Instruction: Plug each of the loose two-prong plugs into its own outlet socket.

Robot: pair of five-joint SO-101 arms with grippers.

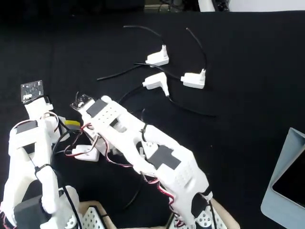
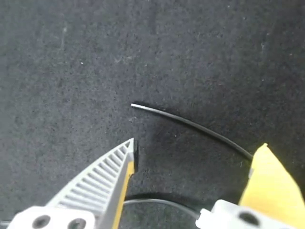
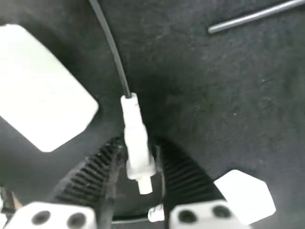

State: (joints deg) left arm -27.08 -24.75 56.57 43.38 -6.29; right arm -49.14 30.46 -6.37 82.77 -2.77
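Between the ribbed fingers of our right claw (image 3: 138, 145) sits a slim white plug (image 3: 134, 119), clamped by its body. Its black cord (image 3: 110, 47) runs away over the black cloth (image 3: 228, 105). A big white block (image 3: 43, 90) lies just beside the plug; we cannot tell what it is. A loose wire end (image 3: 252, 15) lies farther off on the cloth.

Our left claw (image 2: 198, 145) is spread wide over bare cloth and holds nothing. A thin black wire (image 2: 190, 124) crosses just beyond its tips, its cut end free.

From above, we see three white plug-and-socket pairs lying joined at the far middle of the table, none touching another and each trailing two dark cords: the far pair (image 1: 157, 58), the near pair (image 1: 156, 81) and the right-hand pair (image 1: 194, 79). A long arm (image 1: 157, 157) stretches from the near middle toward the left, and a second arm (image 1: 28, 157) stands at the near left. A grey case (image 1: 286, 186) sits at the near right edge.
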